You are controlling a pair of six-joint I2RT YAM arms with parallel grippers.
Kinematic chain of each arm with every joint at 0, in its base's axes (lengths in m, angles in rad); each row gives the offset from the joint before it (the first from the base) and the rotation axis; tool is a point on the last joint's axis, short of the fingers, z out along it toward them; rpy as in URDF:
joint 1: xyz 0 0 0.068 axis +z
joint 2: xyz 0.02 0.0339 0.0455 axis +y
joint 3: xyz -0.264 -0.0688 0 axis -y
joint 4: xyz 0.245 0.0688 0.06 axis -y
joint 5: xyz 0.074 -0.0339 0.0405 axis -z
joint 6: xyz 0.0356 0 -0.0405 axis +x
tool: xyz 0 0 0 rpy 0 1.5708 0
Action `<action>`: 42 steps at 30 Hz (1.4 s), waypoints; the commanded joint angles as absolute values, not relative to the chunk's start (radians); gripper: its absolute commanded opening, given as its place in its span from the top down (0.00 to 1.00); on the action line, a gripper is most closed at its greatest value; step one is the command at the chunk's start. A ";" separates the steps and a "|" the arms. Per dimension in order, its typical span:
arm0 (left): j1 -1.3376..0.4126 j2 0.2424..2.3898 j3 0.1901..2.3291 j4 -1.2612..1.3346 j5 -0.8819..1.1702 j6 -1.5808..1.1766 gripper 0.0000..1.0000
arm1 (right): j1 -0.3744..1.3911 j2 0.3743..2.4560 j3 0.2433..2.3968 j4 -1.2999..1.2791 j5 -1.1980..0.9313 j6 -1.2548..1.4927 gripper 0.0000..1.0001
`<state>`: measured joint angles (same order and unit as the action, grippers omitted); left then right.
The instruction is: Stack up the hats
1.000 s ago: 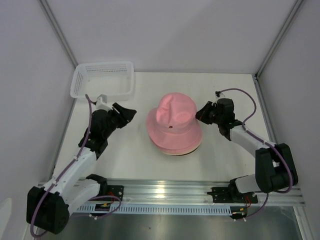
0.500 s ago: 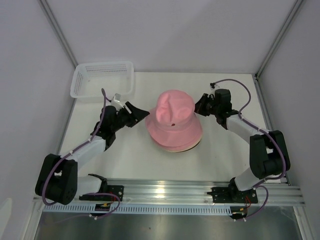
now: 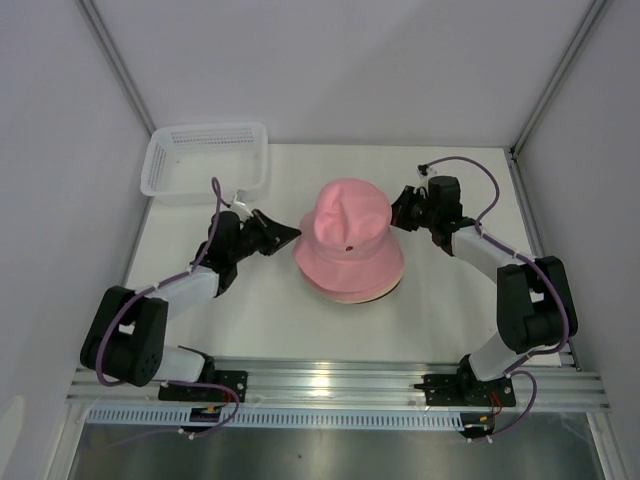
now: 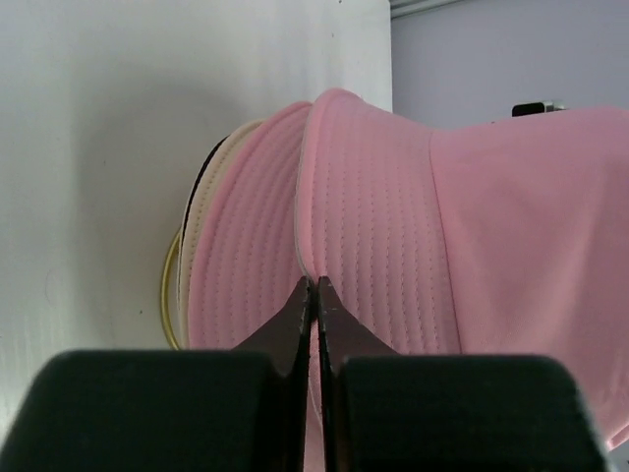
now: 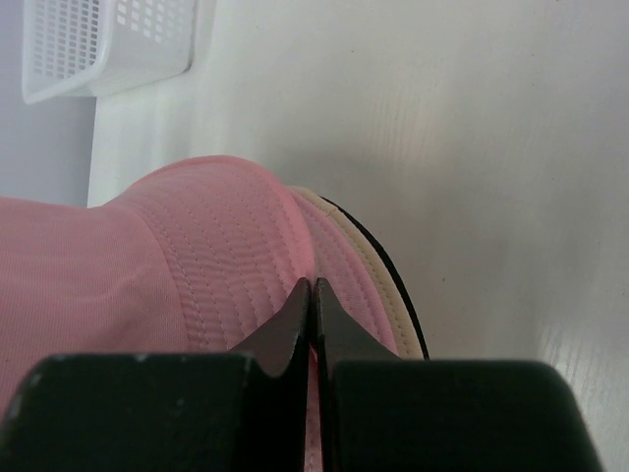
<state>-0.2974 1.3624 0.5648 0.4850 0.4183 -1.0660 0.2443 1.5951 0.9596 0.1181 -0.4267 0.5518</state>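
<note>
A stack of hats sits mid-table with a pink hat (image 3: 347, 235) on top, its crown dented. Under it show a second pink brim (image 4: 236, 256), a beige brim (image 5: 349, 246) and a thin black edge (image 5: 393, 285). My left gripper (image 3: 296, 233) is at the stack's left side. In the left wrist view its jaws (image 4: 314, 283) are pinched shut on the top pink hat's brim edge. My right gripper (image 3: 397, 215) is at the stack's upper right. In the right wrist view it (image 5: 313, 285) is likewise shut on that pink brim.
A white plastic mesh basket (image 3: 205, 158) stands at the back left corner and shows in the right wrist view (image 5: 88, 44). Enclosure walls border the white table (image 3: 250, 310) on the left, right and back.
My left gripper slid right from beside the basket to the stack's left brim and closed there. The right gripper stayed shut at the right brim, shifting only slightly.
</note>
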 commanded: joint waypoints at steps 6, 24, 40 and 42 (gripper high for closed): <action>-0.380 1.408 0.612 0.330 0.281 -1.060 0.99 | 0.239 1.568 0.965 0.081 -0.365 0.514 1.00; -0.541 1.511 0.535 0.310 -0.058 -0.918 0.99 | 0.241 1.522 0.884 0.130 -0.295 0.503 1.00; -0.434 1.045 0.609 -0.043 -0.011 -0.945 0.52 | 0.278 1.237 0.712 0.164 -0.147 0.623 1.00; -0.428 0.968 0.582 -0.029 0.043 -1.038 0.35 | 0.308 1.186 0.641 0.202 -0.100 0.664 1.00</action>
<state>-0.4496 1.0527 0.5922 0.0414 -0.0326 -0.9169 0.2687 1.2606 0.6991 0.1364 -0.1921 0.5938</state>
